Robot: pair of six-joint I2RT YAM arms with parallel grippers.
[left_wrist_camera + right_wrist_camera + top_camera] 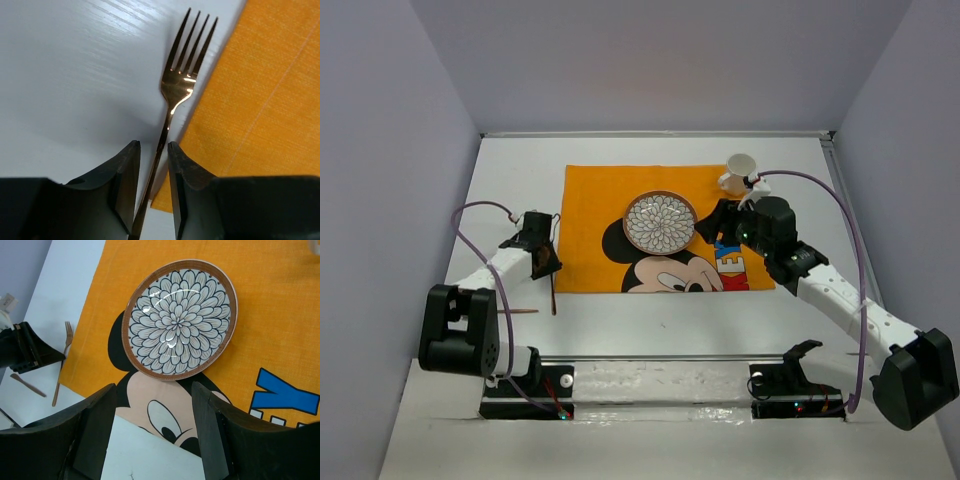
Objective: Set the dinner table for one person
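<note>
On the white dinner table point(510, 180) lies an orange Mickey Mouse mat point(590, 220) with a flower-patterned plate point(661, 221) point(180, 324) on it. A copper fork point(176, 90) point(553, 290) lies on the table along the mat's left edge, tines pointing away from the arms. My left gripper point(153, 147) point(542, 258) is low over the fork's handle, which runs between its narrowed jaws with a thin gap on each side. Over the mat, right of the plate, my right gripper point(154, 390) point(715, 225) is open and holds nothing.
A white cup point(739, 168) stands at the mat's far right corner, just behind the right wrist. A second thin copper utensil point(517, 311) point(27, 385) lies on the table near the left arm. Side walls enclose the table.
</note>
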